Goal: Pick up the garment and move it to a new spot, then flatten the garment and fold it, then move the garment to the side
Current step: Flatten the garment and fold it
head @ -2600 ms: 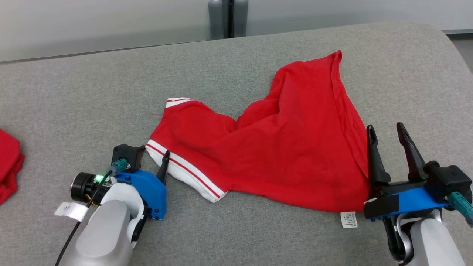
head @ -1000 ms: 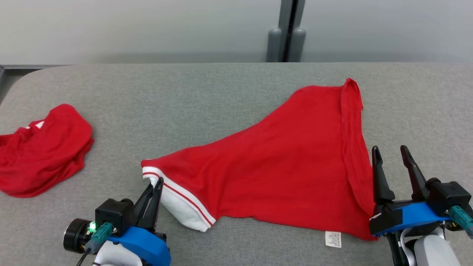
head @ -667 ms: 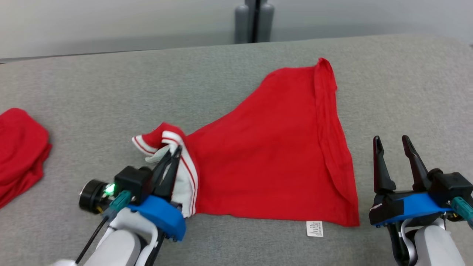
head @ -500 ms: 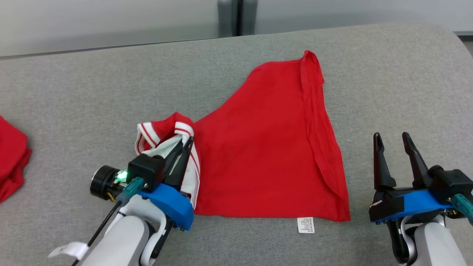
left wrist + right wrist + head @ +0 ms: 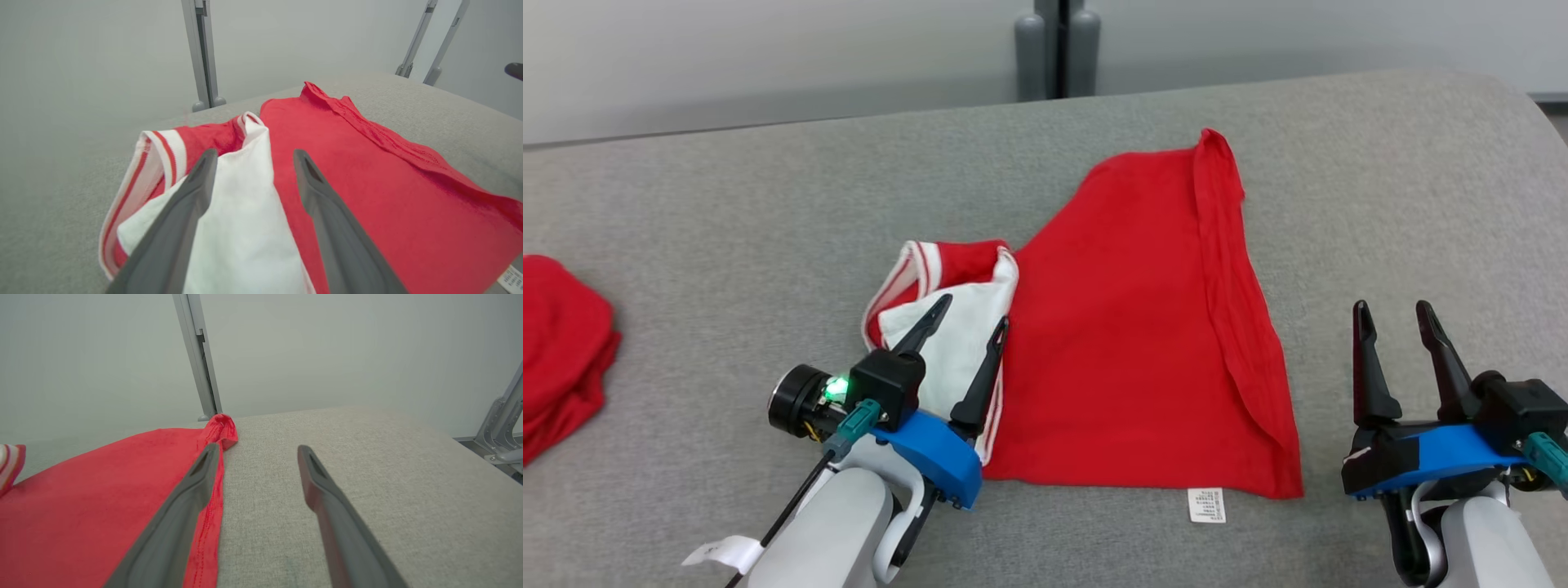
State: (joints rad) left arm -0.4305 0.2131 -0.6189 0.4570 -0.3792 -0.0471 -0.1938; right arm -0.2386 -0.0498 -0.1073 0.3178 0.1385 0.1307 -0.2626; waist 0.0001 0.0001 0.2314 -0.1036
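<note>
The left fingers (image 5: 984, 371) (image 5: 327, 212) are spread, and the white turned-over part of the garment (image 5: 1143, 327) (image 5: 367, 175) lies under and between them. I cannot tell whether they touch the cloth. Their tips point at the rolled edge, where a white band with thin red stripes curls up.

The right fingers (image 5: 1366, 367) (image 5: 327, 506) are also spread and hold nothing. They sit over bare surface (image 5: 727, 229) just beside the garment's (image 5: 102, 490) right hem. In the right wrist view one finger lines up with that stitched hem and the other is over gray weave.

The garment is one piece of thin red knit. It lies mostly flat in the middle of the surface, narrow at the far end and wide at the near end, with a long fold running down its right side. One small white care label (image 5: 1207, 505) sticks out from its near edge.

The surface is padded, with a coarse gray woven cover and a rounded far right corner. One other red cloth heap (image 5: 560, 327) lies crumpled at the far left, well apart. Two gray post feet (image 5: 1058, 49) stand behind the surface against a pale wall.
</note>
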